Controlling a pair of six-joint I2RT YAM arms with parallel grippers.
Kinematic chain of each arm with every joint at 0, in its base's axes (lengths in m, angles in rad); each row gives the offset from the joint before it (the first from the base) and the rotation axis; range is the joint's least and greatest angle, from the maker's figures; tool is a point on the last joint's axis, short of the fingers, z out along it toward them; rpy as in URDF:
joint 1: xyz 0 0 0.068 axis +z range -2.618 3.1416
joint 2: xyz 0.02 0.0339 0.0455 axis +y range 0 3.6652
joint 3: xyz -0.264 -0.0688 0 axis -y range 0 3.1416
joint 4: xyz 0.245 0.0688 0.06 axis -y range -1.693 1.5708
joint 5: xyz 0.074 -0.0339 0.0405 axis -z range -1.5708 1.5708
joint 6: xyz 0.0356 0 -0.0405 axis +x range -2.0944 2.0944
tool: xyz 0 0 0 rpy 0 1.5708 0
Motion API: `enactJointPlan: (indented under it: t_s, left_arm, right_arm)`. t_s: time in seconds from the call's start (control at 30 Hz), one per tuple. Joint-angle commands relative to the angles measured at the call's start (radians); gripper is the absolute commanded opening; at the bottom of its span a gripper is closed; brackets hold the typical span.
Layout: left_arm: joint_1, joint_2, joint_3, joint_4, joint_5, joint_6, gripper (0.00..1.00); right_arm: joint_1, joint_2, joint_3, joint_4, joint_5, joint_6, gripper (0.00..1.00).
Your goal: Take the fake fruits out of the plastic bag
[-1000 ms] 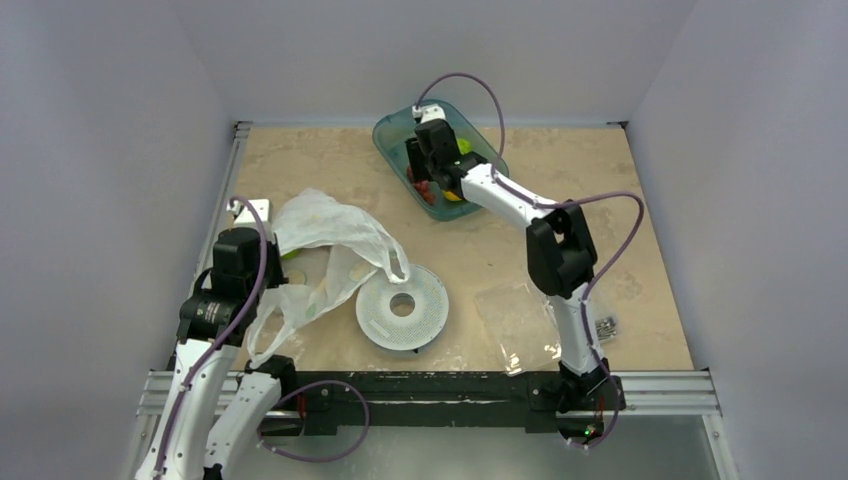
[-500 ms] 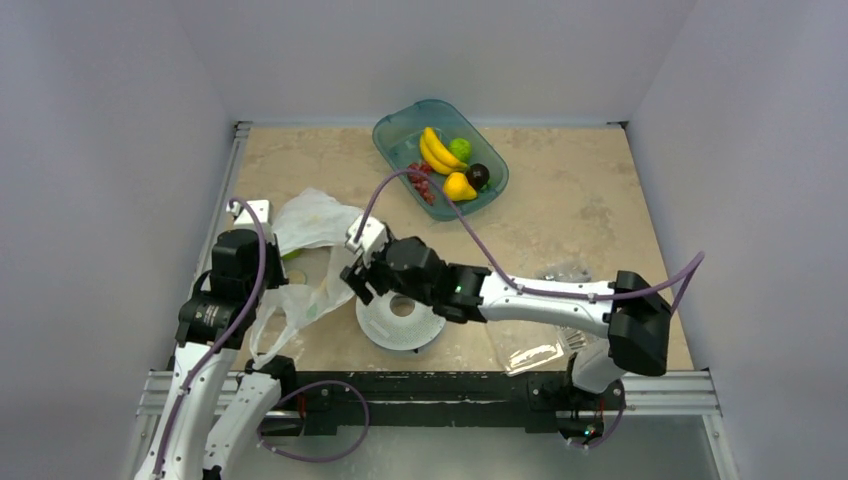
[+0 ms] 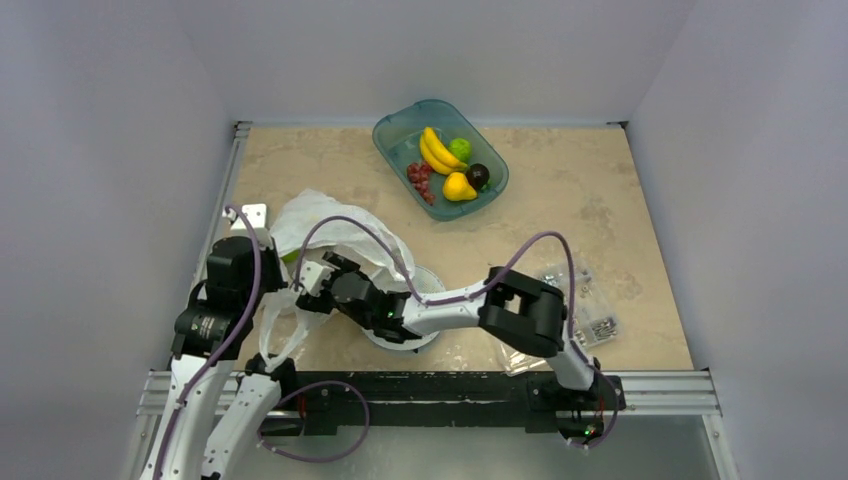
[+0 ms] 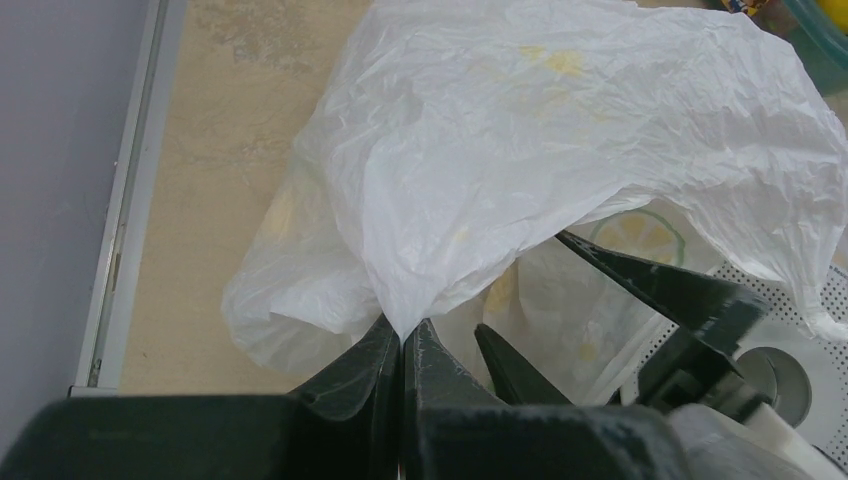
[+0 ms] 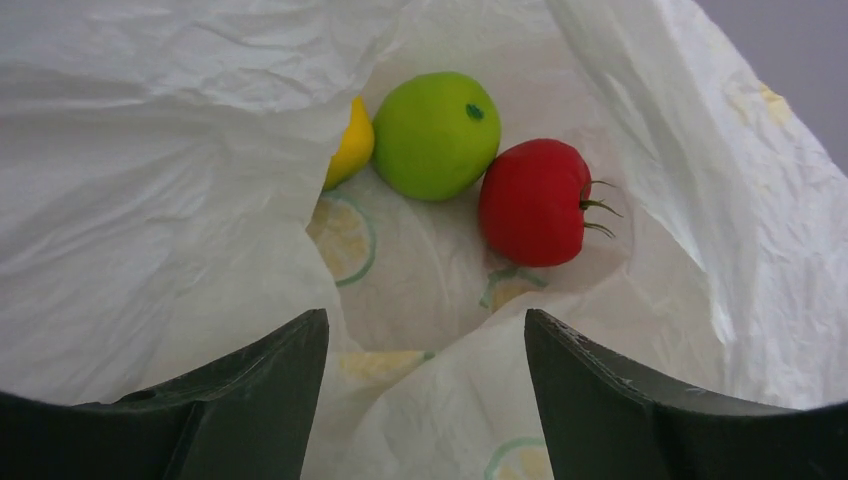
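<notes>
Peering into the mouth of the plastic bag (image 4: 560, 150), the right fingers (image 5: 425, 325) are spread wide and have hold of nothing, with crinkled film lying between their tips. Straight ahead of them, past the tips, sit three fruits on the bag's floor. The green apple (image 5: 435, 135) is dead ahead. The red tomato (image 5: 532, 200) touches it on the side of the right-hand finger. A yellow fruit (image 5: 350, 145) is on the other side, half tucked under a fold.

The left fingers (image 4: 400, 345) are pinched tight on a gather of the bag's upper film, and the sheet rises away from their tips, which looks to be holding the mouth open.

Well apart from both sets of fingers, at the far side of the desk (image 3: 600, 180), a teal tub (image 3: 383, 135) holds a grape cluster (image 3: 418, 178) among other fruit.

My read is that the job is partly done. The grapes are out, three fruits remain inside, and none is gripped yet. The apple and the tomato look the easier picks; the yellow one may need that fold cleared first.
</notes>
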Motion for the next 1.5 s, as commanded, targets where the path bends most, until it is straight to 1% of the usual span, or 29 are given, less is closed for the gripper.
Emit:
enactJointPlan:
  t_s: [0.0, 0.13, 0.33, 0.77, 0.83, 0.9, 0.93, 1.07, 1.13, 1.23, 1.33, 1.37, 1.47]
  left_arm:
    - [-0.015, 0.002, 0.0, 0.037, -0.005, 0.002, 0.0]
    - [-0.019, 0.001, 0.0, 0.039, -0.004, 0.005, 0.0]
    - [-0.019, 0.0, -0.002, 0.044, 0.003, 0.008, 0.0]
    - [-0.028, -0.001, -0.003, 0.047, 0.023, 0.007, 0.0]
    - [-0.029, 0.0, -0.003, 0.049, 0.028, 0.008, 0.0]
    - [-0.029, 0.003, -0.003, 0.052, 0.035, 0.007, 0.0]
    - [-0.03, 0.006, -0.004, 0.054, 0.04, 0.007, 0.0]
    - [-0.031, 0.022, -0.004, 0.062, 0.058, 0.008, 0.0]
    - [-0.031, 0.037, -0.005, 0.063, 0.059, 0.008, 0.0]
    - [-0.031, 0.056, -0.004, 0.061, 0.051, 0.006, 0.0]
    - [-0.031, 0.067, -0.003, 0.055, 0.019, 0.006, 0.0]
    - [-0.031, 0.069, -0.003, 0.054, 0.008, 0.006, 0.0]
    - [-0.031, 0.072, 0.0, 0.047, -0.011, 0.005, 0.0]
  right_arm:
    - [-0.018, 0.118, 0.132, 0.212, 0.14, -0.191, 0.74]
    - [-0.06, 0.195, 0.217, 0.187, 0.113, -0.219, 0.78]
    - [-0.09, 0.286, 0.33, 0.143, 0.093, -0.246, 0.85]
    - [-0.134, 0.522, 0.647, -0.022, 0.065, -0.318, 0.87]
    - [-0.137, 0.55, 0.682, -0.03, 0.067, -0.328, 0.86]
    - [-0.136, 0.563, 0.696, -0.018, 0.071, -0.334, 0.82]
    - [-0.136, 0.565, 0.69, -0.002, 0.064, -0.334, 0.78]
    - [-0.136, 0.562, 0.687, 0.033, 0.058, -0.299, 0.52]
    - [-0.136, 0.555, 0.67, 0.089, 0.073, -0.278, 0.4]
    - [-0.138, 0.53, 0.623, 0.158, 0.1, -0.25, 0.23]
    - [-0.138, 0.487, 0.589, 0.173, 0.133, -0.218, 0.08]
    - [-0.138, 0.459, 0.565, 0.181, 0.134, -0.203, 0.04]
    - [-0.138, 0.352, 0.443, 0.222, 0.117, -0.163, 0.0]
